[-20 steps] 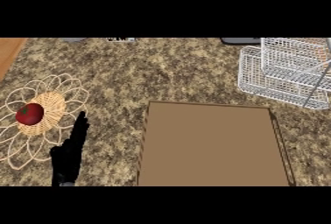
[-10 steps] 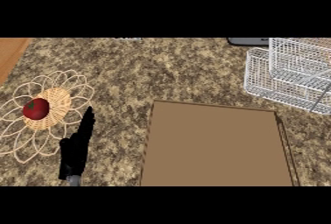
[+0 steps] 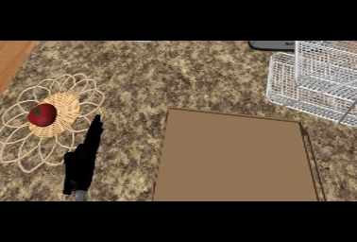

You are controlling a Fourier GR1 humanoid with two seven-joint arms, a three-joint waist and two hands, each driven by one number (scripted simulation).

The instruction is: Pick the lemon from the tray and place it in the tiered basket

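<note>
Head view: pick step not begun, and no lemon can be found.

Head view shows one left hand [image 3: 82,158] at the lower left, over the counter [image 3: 174,75] between the woven mat [image 3: 67,105] and the tray [image 3: 237,160]. Its fingers are straight and together, holding nothing. The right hand is out of view. Count: one brown tray, one white wire tiered basket [image 3: 307,94] at the upper right with two tiers showing, one woven mat, one red fruit [image 3: 42,115] on that mat, one dark object [image 3: 272,45] cut off by the top edge, and no lemon. The tray's visible surface carries nothing yellow, and its near end is cut off by the view's lower edge. Judgement: the task stands at its start. The next move calls for locating the lemon before any reach. The red fruit is not the target.
</note>
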